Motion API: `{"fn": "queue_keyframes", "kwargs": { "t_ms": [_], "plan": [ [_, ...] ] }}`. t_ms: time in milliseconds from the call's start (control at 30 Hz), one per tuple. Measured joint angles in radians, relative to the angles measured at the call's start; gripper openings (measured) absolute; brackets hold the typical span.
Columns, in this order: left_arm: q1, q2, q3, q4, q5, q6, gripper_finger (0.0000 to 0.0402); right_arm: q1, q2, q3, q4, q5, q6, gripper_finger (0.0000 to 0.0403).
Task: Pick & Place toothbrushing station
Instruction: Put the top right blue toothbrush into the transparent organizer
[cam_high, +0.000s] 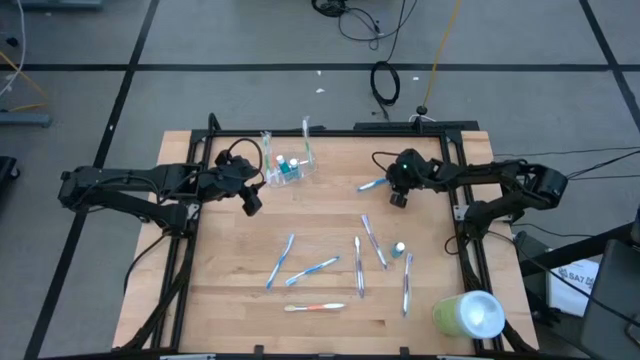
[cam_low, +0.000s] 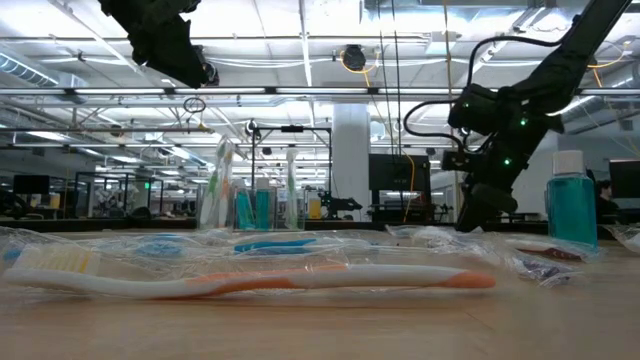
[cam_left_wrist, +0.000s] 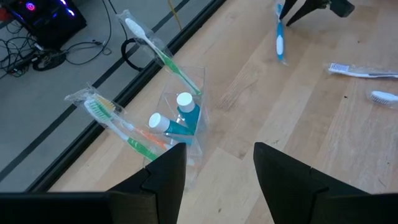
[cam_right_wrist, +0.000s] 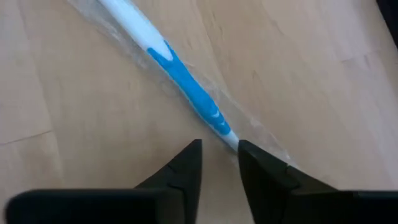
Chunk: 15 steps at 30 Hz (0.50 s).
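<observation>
1. Over at the back of the wooden table (cam_high: 230, 300), the clear plastic cup (cam_high: 290, 168) stands with two wrapped green toothbrushes (cam_left_wrist: 166, 62) leaning out of it and two small blue tubes with white caps (cam_left_wrist: 177, 118) inside.
2. Left gripper (cam_high: 250, 200) hovers just beside that cup, fingers (cam_left_wrist: 165, 177) spread apart, nothing between them.
3. Right gripper (cam_high: 398, 197) is down at the table's back right, right over the end of a wrapped blue-and-white toothbrush (cam_right_wrist: 180, 78). Its fingers (cam_right_wrist: 186, 163) sit close either side of the handle tip with a narrow gap; can't honestly tell whether they're pinching it.
4. Rest of the toothbrushes are scattered across the middle and front of the table: a couple of blue ones (cam_high: 312, 268), some white ones (cam_high: 358, 262), and an orange-and-white one (cam_high: 315, 307) nearest the front.
5. A small white-capped tube (cam_high: 398, 248) lies among them.
6. A large lime-green cylinder (cam_high: 468, 314) with a white end lies at the front right corner.
</observation>
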Motion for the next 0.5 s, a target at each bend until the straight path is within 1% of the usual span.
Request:
{"fn": "queue_keyframes", "kwargs": {
  "t_ms": [100, 233, 300, 500],
  "plan": [
    [0.000, 0.000, 0.000, 0.000, 0.000, -0.002, 0.0196, 0.000, 0.000, -0.004, -0.001, -0.009, -0.004, 0.0056],
    [0.000, 0.000, 0.000, 0.000, 0.000, -0.003, 0.0196, 0.000, 0.001, -0.006, 0.023, -0.059, -0.010, 0.0011],
    [0.000, 0.000, 0.000, 0.000, 0.000, -0.003, 0.0196, 0.003, 0.002, -0.007, 0.040, -0.078, -0.012, 0.0004],
    [0.000, 0.000, 0.000, 0.000, 0.000, -0.004, 0.0196, 0.033, 0.004, -0.008, 0.069, -0.075, 0.031, 0.0001]
  ]
}}
